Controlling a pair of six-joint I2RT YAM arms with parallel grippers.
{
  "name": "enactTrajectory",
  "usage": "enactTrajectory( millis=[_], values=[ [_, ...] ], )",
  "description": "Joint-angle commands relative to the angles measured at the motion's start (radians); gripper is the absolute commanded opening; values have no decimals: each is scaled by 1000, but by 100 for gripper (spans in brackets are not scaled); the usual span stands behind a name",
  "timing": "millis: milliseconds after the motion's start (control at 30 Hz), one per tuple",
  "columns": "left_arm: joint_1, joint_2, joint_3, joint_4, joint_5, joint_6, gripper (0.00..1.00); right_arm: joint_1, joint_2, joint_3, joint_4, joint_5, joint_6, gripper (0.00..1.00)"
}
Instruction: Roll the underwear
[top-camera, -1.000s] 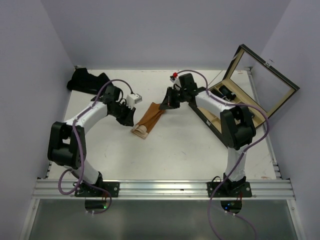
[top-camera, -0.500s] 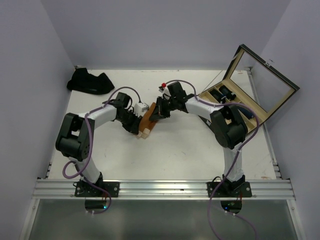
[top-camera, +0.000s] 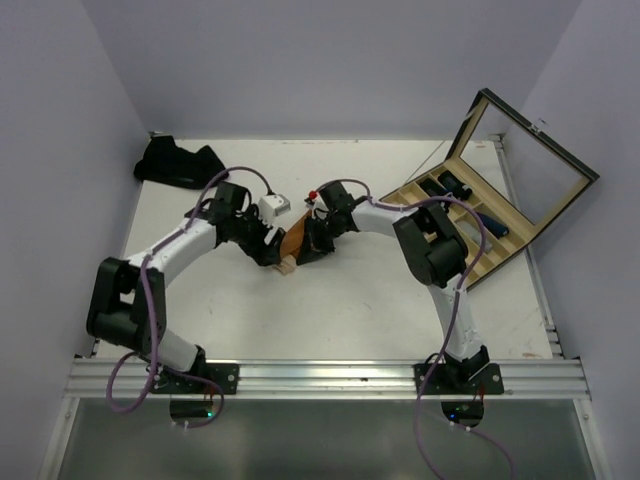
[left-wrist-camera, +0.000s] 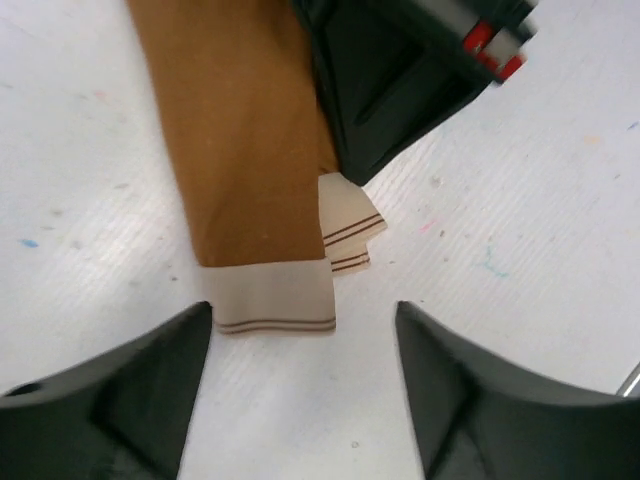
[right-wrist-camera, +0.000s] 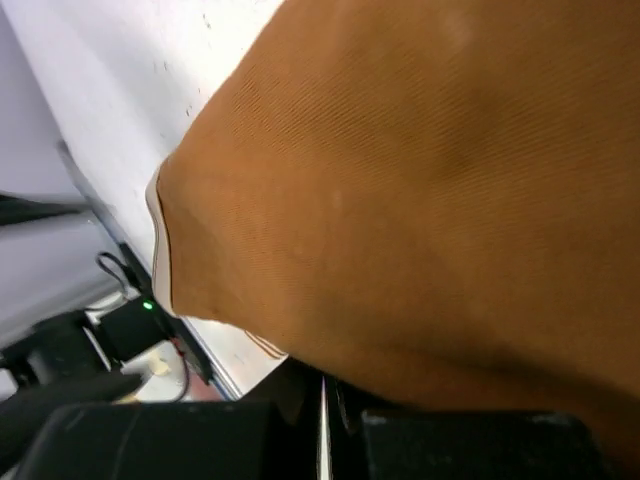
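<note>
On the white table, between the two arms, lies one pair of rust-orange underwear. It is folded into a long thin strip and lies flat, with its cream waistband at the near end. The left gripper hangs just in front of that waistband with its two fingers spread wide, and it holds nothing. The right gripper is at the other side of the strip, right against its edge. Its fingers are pressed together, and from its own camera it looks like they pinch the orange cloth, which fills almost the whole view. I think the folding of this pair is done but the rolling is not, because no part of the strip is curled up yet. Rolling from the waistband end looks like the next job. Far off in the back left corner sits a dark pile of underwear, not folded and not rolled. Over on the right stands a wooden box with its glass lid up, and a few dark bundles sit in its compartments.
</note>
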Motion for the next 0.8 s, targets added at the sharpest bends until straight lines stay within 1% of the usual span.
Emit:
enactTrajectory(
  millis=[0,33,67,133,200,233,267,300,367,400,433,467,500,567,633,667,733,767],
  values=[
    [33,-155,23,84,64,29,83,-10,22,63,-166,113,-187,0],
    [42,-173,31,80,83,31,97,-13,13,68,-194,126,-221,0],
    [53,-204,47,76,101,28,100,-27,-13,68,-218,130,-277,0],
    [75,-239,61,83,69,-3,100,-46,-44,68,-260,139,-336,0],
    [82,-256,95,77,34,-12,100,-81,-85,91,-293,115,-443,0],
    [84,-276,100,100,8,-23,100,-93,-95,109,-350,83,-485,0],
    [85,-284,104,113,-23,-66,100,-111,-107,129,-376,69,-561,0],
    [87,-288,103,125,-84,-86,100,-119,-135,160,-387,48,-584,1],
    [88,-285,107,108,-113,-91,100,-128,-162,191,-378,-14,-617,4],
    [97,-284,112,94,-31,-57,100,-125,-172,216,-354,-34,-600,10],
    [108,-284,110,61,20,-11,100,-122,-181,226,-290,-61,-570,13],
    [117,-287,103,60,37,42,94,-109,-178,238,-262,-78,-490,15],
    [119,-287,92,71,13,43,90,-96,-167,270,-242,-81,-459,18],
    [121,-281,60,79,-21,67,81,-51,-124,307,-214,-84,-395,20],
    [121,-279,29,82,-56,95,76,-20,-95,323,-139,-80,-335,20],
    [122,-281,22,82,-63,104,73,8,-63,324,-108,-81,-269,21],
    [121,-305,2,102,-54,129,73,31,-25,336,-47,-83,-211,22],
    [122,-322,-32,117,-46,155,73,51,15,345,-39,-84,-195,23]
  ],
)
